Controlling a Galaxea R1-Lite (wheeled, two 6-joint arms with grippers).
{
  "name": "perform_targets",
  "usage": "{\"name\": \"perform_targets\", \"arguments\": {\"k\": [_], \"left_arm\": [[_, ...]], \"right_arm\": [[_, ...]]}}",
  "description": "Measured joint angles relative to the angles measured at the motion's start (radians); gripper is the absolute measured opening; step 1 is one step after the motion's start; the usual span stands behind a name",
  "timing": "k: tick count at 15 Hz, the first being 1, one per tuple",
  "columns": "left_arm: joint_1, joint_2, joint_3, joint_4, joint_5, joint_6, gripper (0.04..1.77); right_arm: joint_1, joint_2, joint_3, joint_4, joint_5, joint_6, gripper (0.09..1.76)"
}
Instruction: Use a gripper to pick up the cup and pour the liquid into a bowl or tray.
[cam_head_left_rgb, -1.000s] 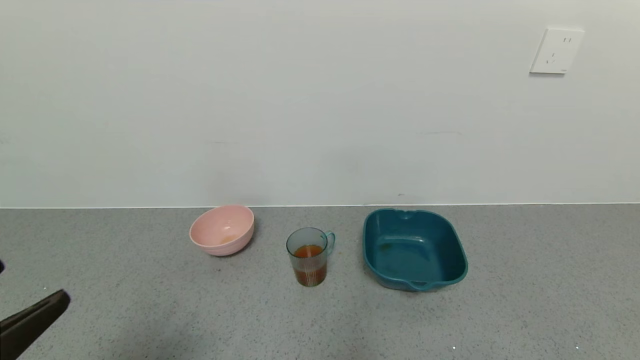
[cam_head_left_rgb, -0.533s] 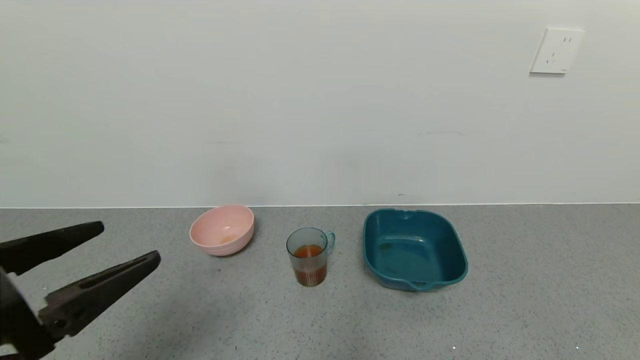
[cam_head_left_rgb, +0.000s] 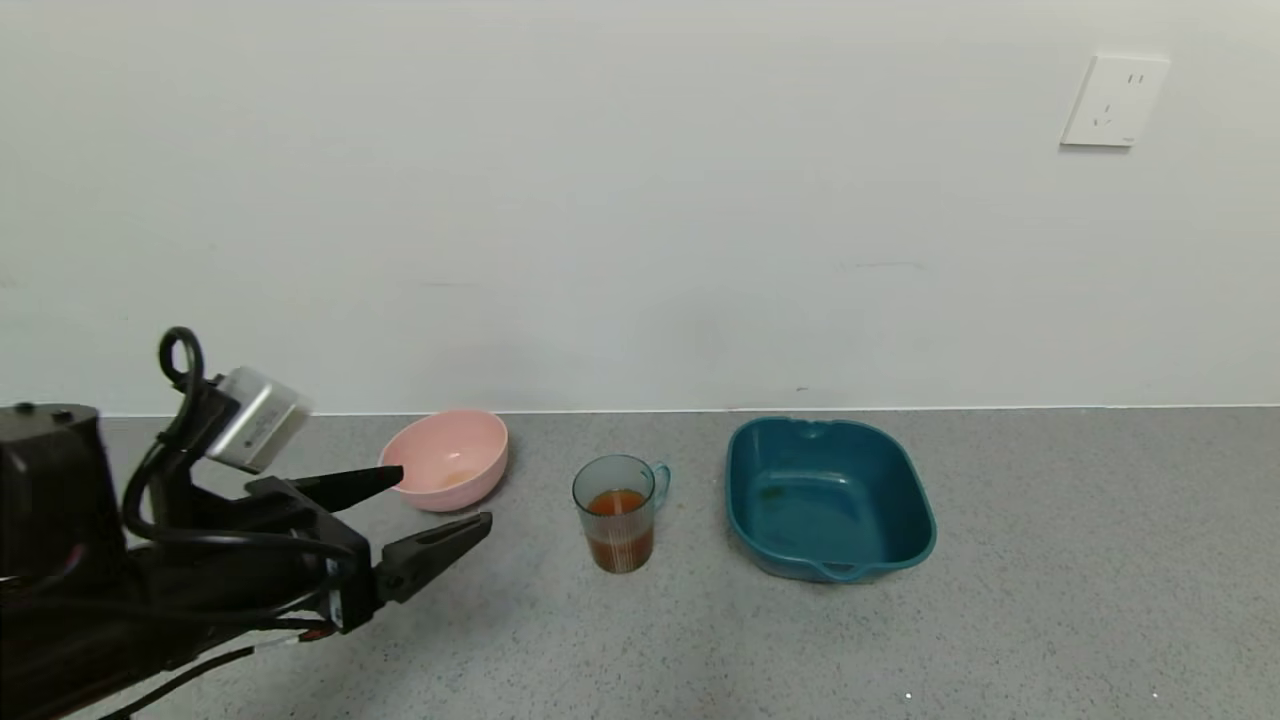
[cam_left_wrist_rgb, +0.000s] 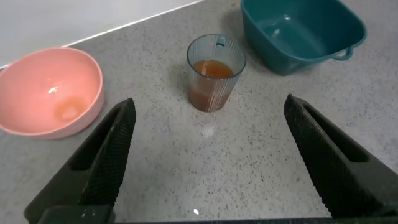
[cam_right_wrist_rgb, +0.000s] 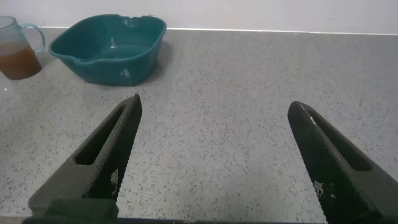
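The blue-tinted ribbed cup (cam_head_left_rgb: 620, 510) stands upright on the grey counter, handle toward the tray, about half full of orange-red liquid (cam_head_left_rgb: 618, 503). The pale pink bowl (cam_head_left_rgb: 445, 460) sits to its left near the wall. My left gripper (cam_head_left_rgb: 440, 500) is open and empty, high over the counter, left of the cup and just in front of the bowl. In the left wrist view the cup (cam_left_wrist_rgb: 214, 71) stands ahead between the open fingers (cam_left_wrist_rgb: 109, 155), with the bowl (cam_left_wrist_rgb: 50, 93) beside it. My right gripper (cam_right_wrist_rgb: 211, 162) is open over bare counter, out of the head view.
A teal rounded-rectangular tray (cam_head_left_rgb: 828, 497) stands right of the cup; it also shows in the right wrist view (cam_right_wrist_rgb: 109, 46). A white wall with a socket (cam_head_left_rgb: 1112, 102) backs the counter. Grey counter lies in front of the objects.
My left arm has come in from the lower left, descending and reaching right toward the cup, fingers open throughout. The cup, bowl and tray have not moved.
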Motion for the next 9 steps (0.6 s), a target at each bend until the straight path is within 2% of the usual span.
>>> {"name": "perform_targets", "arguments": {"k": [2,5,9], "left_arm": [[-0.005,0.079,0.045,-0.087,-0.028,0.014,1.72],[-0.011,0.183,0.101,-0.217,-0.036,0.027,1.72],[-0.03,0.341,0.166,-0.483,-0.053,0.028,1.72]], "right_arm": [[0.0,0.0,0.0,0.0,0.0,0.0,1.71],[0.0,0.0,0.0,0.0,0.0,0.0,1.71],[0.0,0.0,0.0,0.0,0.0,0.0,1.71]]}}
